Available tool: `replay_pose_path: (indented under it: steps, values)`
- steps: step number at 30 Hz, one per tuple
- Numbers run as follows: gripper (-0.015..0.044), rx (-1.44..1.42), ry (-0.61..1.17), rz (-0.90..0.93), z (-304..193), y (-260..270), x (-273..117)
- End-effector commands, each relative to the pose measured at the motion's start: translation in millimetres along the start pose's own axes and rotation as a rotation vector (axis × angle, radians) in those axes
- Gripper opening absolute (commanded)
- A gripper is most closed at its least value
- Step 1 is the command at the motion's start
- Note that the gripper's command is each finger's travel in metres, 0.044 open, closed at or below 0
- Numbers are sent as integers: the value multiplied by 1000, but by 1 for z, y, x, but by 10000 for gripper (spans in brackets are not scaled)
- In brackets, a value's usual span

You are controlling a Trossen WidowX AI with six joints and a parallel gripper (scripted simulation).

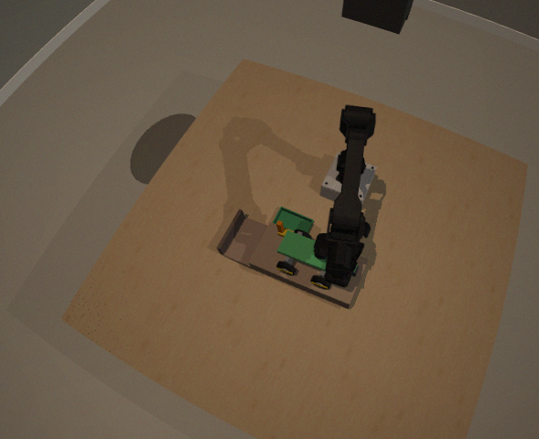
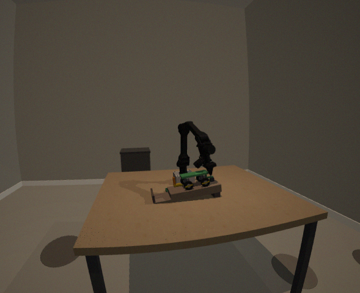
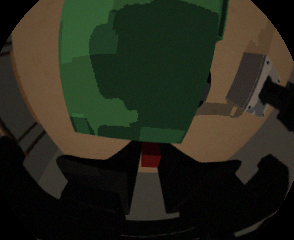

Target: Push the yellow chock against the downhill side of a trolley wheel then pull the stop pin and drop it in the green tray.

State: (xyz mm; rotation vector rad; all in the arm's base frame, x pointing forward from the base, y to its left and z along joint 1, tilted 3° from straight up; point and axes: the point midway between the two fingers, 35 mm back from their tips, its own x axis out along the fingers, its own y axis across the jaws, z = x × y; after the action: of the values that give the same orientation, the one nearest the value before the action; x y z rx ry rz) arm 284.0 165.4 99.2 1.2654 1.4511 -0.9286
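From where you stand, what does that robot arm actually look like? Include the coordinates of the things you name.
It's a single arm [image 1: 353, 160] [image 2: 183, 141], black or very dark all over, with chunky rounded joints linked by straight, slimmer sections. It rises from a pale grey, boxy base with small dark dots near its corners. The jaws are black too, two broad pieces tapering to narrow tips. I can't make out any cables or lettering.

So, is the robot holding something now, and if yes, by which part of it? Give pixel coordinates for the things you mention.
Yes, the stop pin [image 3: 151, 156], by its red head [image 3: 151, 159].
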Motion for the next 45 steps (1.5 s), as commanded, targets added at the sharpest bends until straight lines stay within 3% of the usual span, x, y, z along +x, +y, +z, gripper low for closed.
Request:
replay_pose_path:
  steps: [1,4,45]
  values:
    - [38,-1,1,3,0,1,-1]
    - [0,-1,1,3,0,1,-1]
    - [0,4,1,0,-2,-2,-26]
